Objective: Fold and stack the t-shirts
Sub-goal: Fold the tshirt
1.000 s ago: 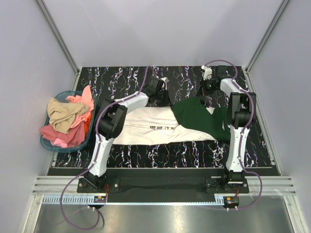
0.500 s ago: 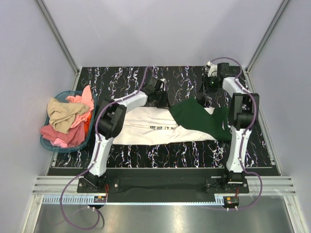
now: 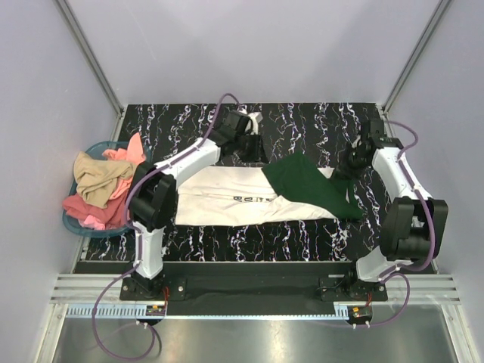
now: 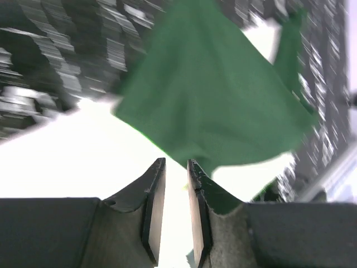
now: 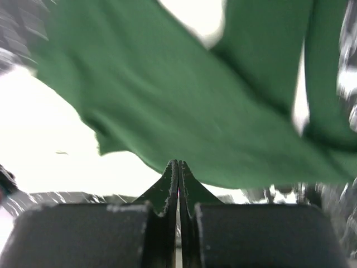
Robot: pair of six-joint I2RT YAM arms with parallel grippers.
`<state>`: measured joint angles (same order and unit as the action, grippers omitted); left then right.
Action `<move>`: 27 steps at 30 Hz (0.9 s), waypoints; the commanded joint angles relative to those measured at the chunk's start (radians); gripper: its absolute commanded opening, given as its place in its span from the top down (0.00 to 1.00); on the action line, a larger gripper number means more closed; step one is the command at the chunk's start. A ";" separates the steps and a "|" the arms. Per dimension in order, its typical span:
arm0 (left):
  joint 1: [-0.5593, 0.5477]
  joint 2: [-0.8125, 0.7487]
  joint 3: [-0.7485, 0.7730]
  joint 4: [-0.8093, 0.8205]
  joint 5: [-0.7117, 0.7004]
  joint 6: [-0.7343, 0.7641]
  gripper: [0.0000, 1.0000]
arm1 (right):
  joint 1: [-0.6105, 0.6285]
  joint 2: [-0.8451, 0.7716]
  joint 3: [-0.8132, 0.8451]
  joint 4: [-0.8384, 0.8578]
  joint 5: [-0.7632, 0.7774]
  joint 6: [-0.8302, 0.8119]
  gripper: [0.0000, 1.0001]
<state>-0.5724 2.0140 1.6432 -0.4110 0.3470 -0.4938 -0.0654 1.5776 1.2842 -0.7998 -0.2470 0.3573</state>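
1. The left gripper (image 4: pixel 175 167) is hovering at the far edge of the cloth. Its fingers (image 4: pixel 153 206) are standing released, with a narrow slit between them and nothing in it
2. Just ahead of those fingertips the plain dark green t-shirt (image 3: pixel 306 181) is spreading wide, and in the left wrist view its near point is coming right down to the tip of the right-hand finger
3. Under and beside the same fingers, the cream-white t-shirt with small dark lettering (image 3: pixel 219 200) is lying on the black white-veined tabletop (image 3: pixel 302 125). The green one is overlapping its end on the right arm's side
4. The right gripper (image 5: pixel 178 164) is showing its fingers (image 5: pixel 164 190) clenched tight, pad against pad. The view is blurring, so I cannot tell whether a pinch of green is caught there
5. Green cloth is filling nearly everything beyond the right fingertips, with cream-white showing below it on the left finger's side
6. Well apart from both pairs of fingers, off the table's left side, a blue plastic basket (image 3: pixel 106 144) is holding a heap of tan and pink cloths (image 3: pixel 102 185)
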 commanded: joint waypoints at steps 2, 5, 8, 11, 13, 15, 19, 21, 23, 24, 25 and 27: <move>-0.130 -0.057 -0.095 0.081 0.102 -0.011 0.74 | -0.002 -0.021 -0.178 -0.067 0.043 0.046 0.99; -0.201 -0.041 -0.143 0.175 0.112 -0.063 0.74 | -0.040 -0.014 -0.239 -0.040 0.115 0.025 1.00; -0.259 0.038 -0.148 0.224 0.093 -0.083 0.77 | -0.082 0.028 -0.286 0.022 0.182 0.016 1.00; -0.280 0.095 -0.186 0.236 0.086 -0.103 0.79 | -0.092 0.042 -0.318 0.028 0.241 0.044 1.00; -0.290 0.094 -0.220 0.245 0.043 -0.092 0.78 | -0.097 0.050 -0.329 0.034 0.241 0.057 1.00; -0.290 0.095 -0.264 0.245 -0.005 -0.089 0.79 | -0.097 0.074 -0.326 0.036 0.241 0.061 1.00; -0.290 0.126 -0.290 0.236 -0.032 -0.077 0.78 | -0.099 0.168 -0.324 0.048 0.271 0.080 1.00; -0.290 0.124 -0.301 0.236 -0.046 -0.078 0.78 | -0.109 0.176 -0.318 0.034 0.323 0.100 1.00; -0.290 0.118 -0.309 0.235 -0.051 -0.075 0.78 | -0.123 0.180 -0.313 0.025 0.353 0.112 1.00; -0.290 0.117 -0.309 0.236 -0.049 -0.075 0.78 | -0.126 0.182 -0.310 0.014 0.377 0.121 1.00; -0.290 0.111 -0.309 0.235 -0.046 -0.072 0.78 | -0.129 0.186 -0.304 0.011 0.385 0.124 1.00; -0.290 0.088 -0.315 0.232 -0.043 -0.071 0.77 | -0.131 0.187 -0.293 -0.007 0.428 0.138 1.00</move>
<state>-0.8639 2.1071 1.3712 -0.1368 0.4084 -0.6022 -0.1776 1.7164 0.9977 -0.8322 -0.0216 0.4637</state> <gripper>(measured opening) 0.224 0.010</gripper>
